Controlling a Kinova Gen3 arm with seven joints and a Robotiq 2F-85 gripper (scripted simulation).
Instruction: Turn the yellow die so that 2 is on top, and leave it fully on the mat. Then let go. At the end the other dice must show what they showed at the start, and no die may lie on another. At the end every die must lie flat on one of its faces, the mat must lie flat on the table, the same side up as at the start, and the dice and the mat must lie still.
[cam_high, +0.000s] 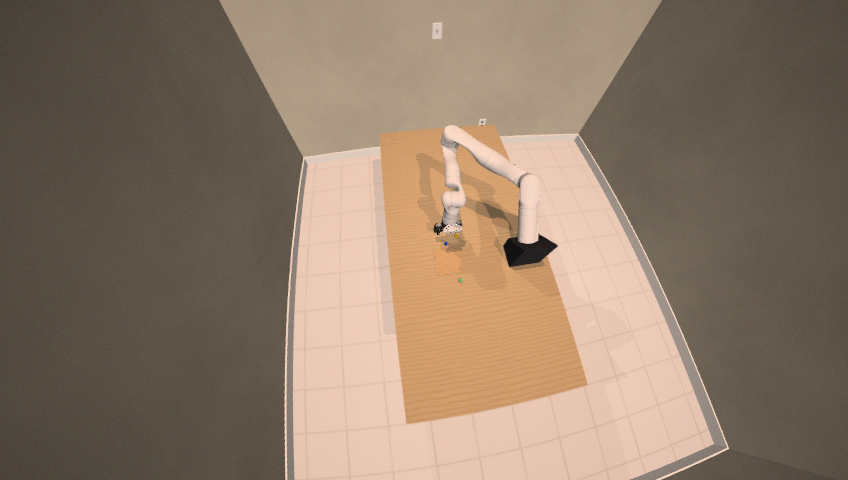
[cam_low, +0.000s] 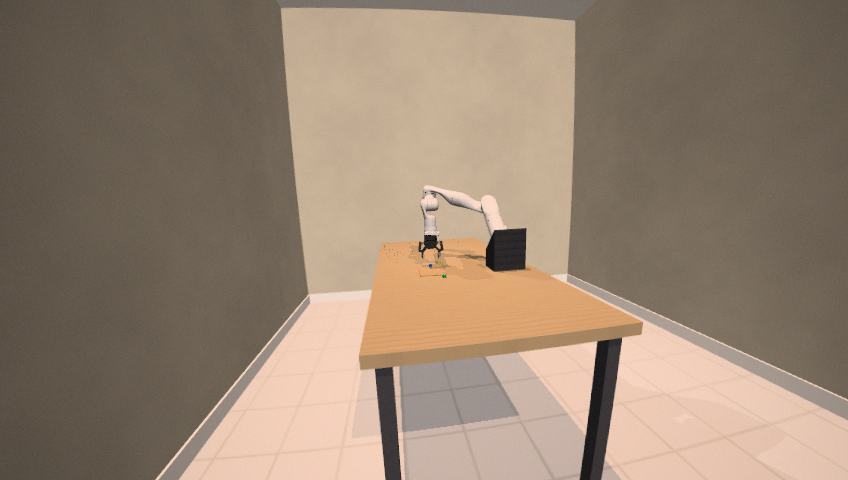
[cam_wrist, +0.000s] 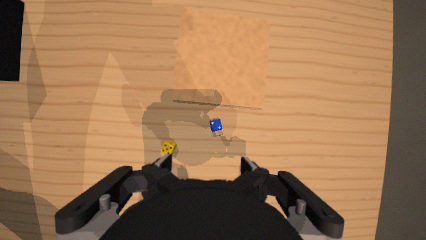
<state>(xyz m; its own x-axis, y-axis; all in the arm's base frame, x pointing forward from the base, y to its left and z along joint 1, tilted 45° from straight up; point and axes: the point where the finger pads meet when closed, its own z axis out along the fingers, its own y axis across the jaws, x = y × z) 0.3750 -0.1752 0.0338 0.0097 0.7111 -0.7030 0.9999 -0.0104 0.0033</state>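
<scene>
A long wooden bench (cam_high: 476, 333) stands in a bare room with grey-brown walls and a pale tiled floor, the white arm's black base near one long edge. On the bench lies a thin square cork-coloured mat (cam_wrist: 222, 55), and none of the dice sits on it. The small yellow die with dark pips (cam_wrist: 168, 147) rests on bare wood, off the mat and near its closest edge in the wrist view. The small blue die with white pips (cam_wrist: 216, 125) lies a little closer to that edge, near the yellow one but apart from it. A small green die (cam_high: 460, 280) lies beyond the mat's far side, well clear of the other two.

The black two-finger gripper (cam_wrist: 206, 164) hangs above the bench with its jaws spread fully wide and nothing between them. In the wrist view the yellow die sits right at the tip of one finger (cam_wrist: 162, 161), not centred in the gap.

The risks, as I judge them: descending from this offset could bring that finger down on the yellow die and knock it away or tip it to an unwanted face. The wide jaws could also brush the blue die and change what it shows. Dragging a die across the mat's edge could lift or shift the mat. The yellow die's top face is too small to read for certain.
</scene>
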